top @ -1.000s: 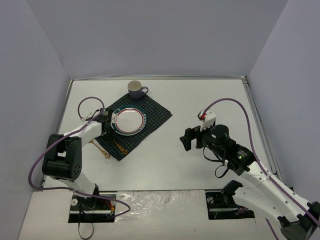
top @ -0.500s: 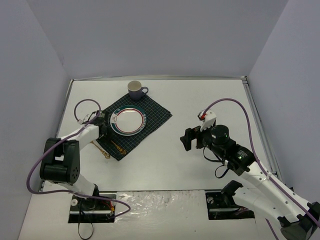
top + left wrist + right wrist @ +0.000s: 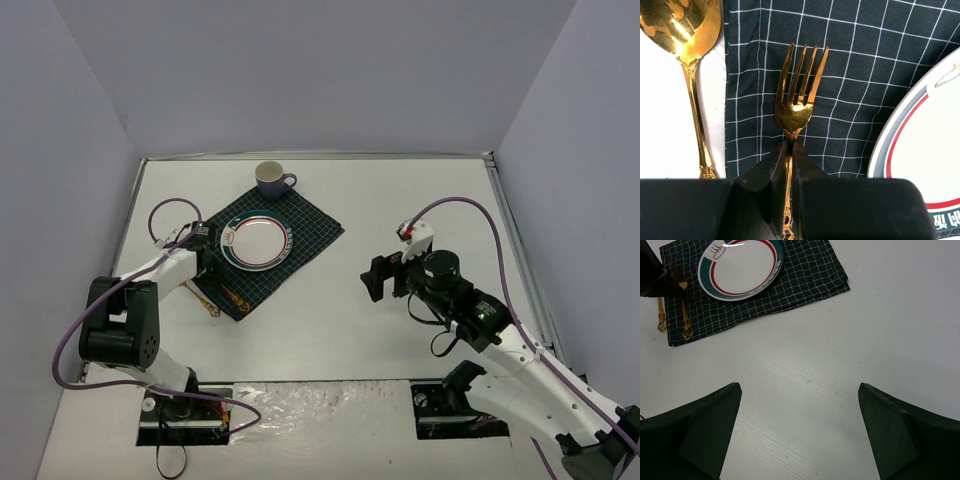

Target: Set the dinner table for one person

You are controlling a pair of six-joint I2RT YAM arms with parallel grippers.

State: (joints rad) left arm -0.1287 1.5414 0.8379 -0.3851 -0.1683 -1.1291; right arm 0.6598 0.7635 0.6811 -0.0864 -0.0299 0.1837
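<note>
Near left edge of tabletop [image 3: 420,200], which carries whole setting: left hand [image 3: 789,150] pinched on fork [image 3: 799,90] handle over checked cloth [image 3: 855,65], beside plate [image 3: 930,140]. Right hand [image 3: 797,390] wide open, empty. Risk: thin handle twists in pinch, tines snag cloth, plate shifts.

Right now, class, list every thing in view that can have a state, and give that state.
Dark green checked cloth, spread flat on white tabletop.
Round white plate with red and green rim, empty, flat on cloth.
Gold metal fork, tines over cloth, handle gripped.
Gold metal spoon, lying free beside cloth.
Grey-blue ceramic mug, upright.
Left gripper, shut on fork.
Right gripper, open, empty.
</note>
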